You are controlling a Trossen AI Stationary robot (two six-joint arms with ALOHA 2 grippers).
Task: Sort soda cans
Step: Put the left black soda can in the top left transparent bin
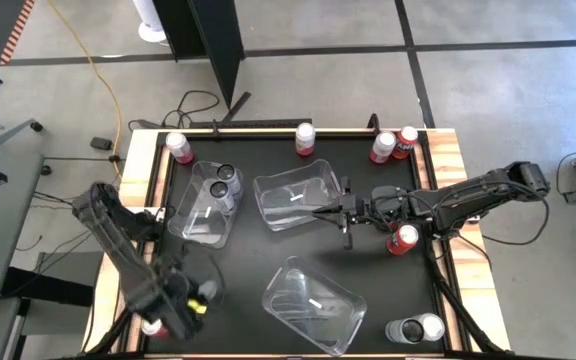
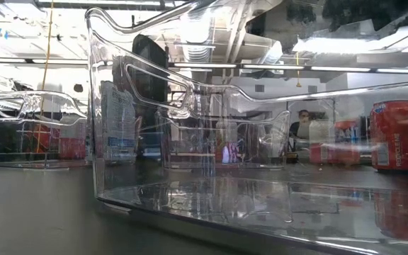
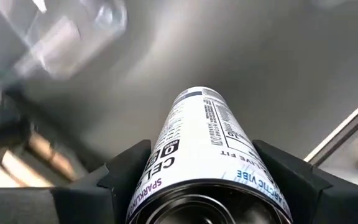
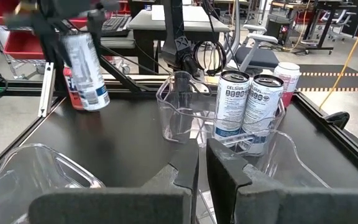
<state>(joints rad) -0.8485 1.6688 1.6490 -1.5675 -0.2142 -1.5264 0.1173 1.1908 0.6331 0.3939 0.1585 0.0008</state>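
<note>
My left gripper (image 1: pixel 190 296) is near the table's near-left corner, shut on a white soda can (image 3: pixel 207 155). The right wrist view shows that can (image 4: pixel 86 70) in the air. A red can (image 1: pixel 153 325) stands beside the gripper. My right gripper (image 1: pixel 320 211), shut to a thin gap (image 4: pixel 201 171), reaches from the right over the right rim of the middle clear bin (image 1: pixel 293 195). Two white cans (image 4: pixel 246 102) stand upright in the left bin (image 1: pixel 208 205). More red cans stand along the far edge (image 1: pixel 306 138), (image 1: pixel 393 145), and one is under the right arm (image 1: pixel 401 240). My left gripper pinches the white can's body (image 3: pixel 166 158) between its two fingers (image 3: pixel 126 171), which lie across the can. In the right wrist view the fingers come from above at the can's upper part (image 4: pixel 72 40). The can hangs lifted clear of the table and tilted. My right gripper is over the middle bin's rim (image 4: pixel 185 140); I cannot tell whether it touches it.
A third clear bin (image 1: pixel 313 300) lies near the table's near edge and fills the low view (image 2: pixel 211 163). Two silver-topped cans (image 1: pixel 416 328) stand at the near-right corner. One red can (image 1: pixel 178 147) is at the far-left corner. A raised wooden rim (image 1: pixel 448 150) borders the black table.
</note>
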